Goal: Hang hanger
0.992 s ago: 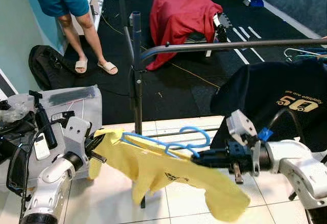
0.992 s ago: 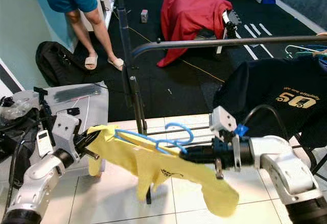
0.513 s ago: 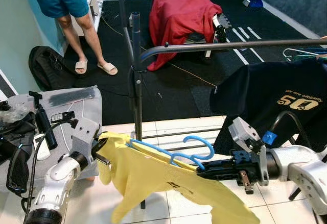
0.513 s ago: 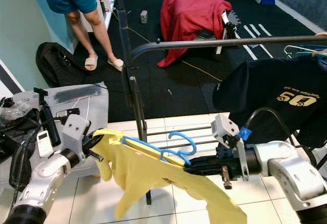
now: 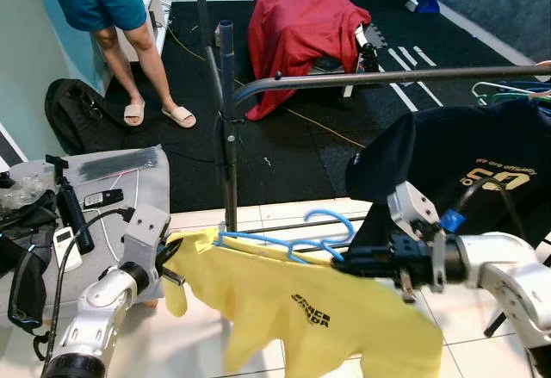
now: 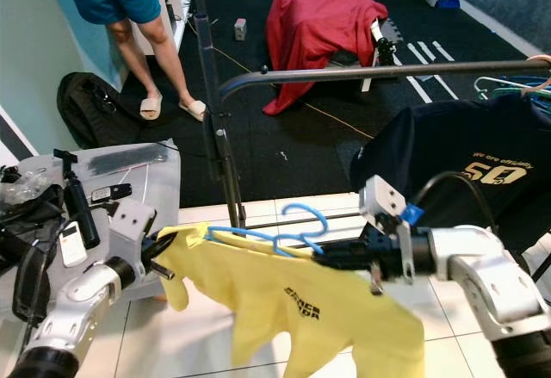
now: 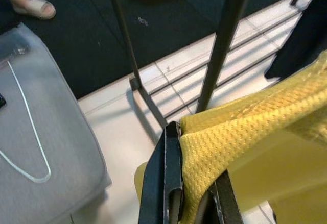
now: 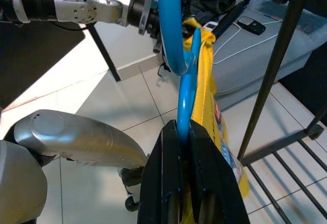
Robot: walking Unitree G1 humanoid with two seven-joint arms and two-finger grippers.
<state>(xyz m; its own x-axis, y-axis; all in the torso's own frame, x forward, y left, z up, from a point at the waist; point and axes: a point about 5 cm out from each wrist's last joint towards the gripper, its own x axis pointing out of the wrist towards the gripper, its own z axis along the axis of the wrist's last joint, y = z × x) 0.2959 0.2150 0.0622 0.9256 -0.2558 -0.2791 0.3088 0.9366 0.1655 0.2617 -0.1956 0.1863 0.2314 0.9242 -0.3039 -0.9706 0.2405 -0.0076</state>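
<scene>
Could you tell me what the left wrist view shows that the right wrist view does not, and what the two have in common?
Left wrist view: the left claw pinching the yellow shirt's mesh edge, and a sandalled foot on the dark floor.

Right wrist view: the right claw shut on the blue hanger, with the left arm seen beyond it.

Both: the yellow shirt, the rack's black upright, the white tiled floor and the grey case.

Blue hanger (image 5: 284, 242) — yellow shirt (image 5: 318, 309) draped — below rail (image 5: 387, 77).

Yellow shirt (image 5: 318, 309) lower at left, spread flatter
</scene>
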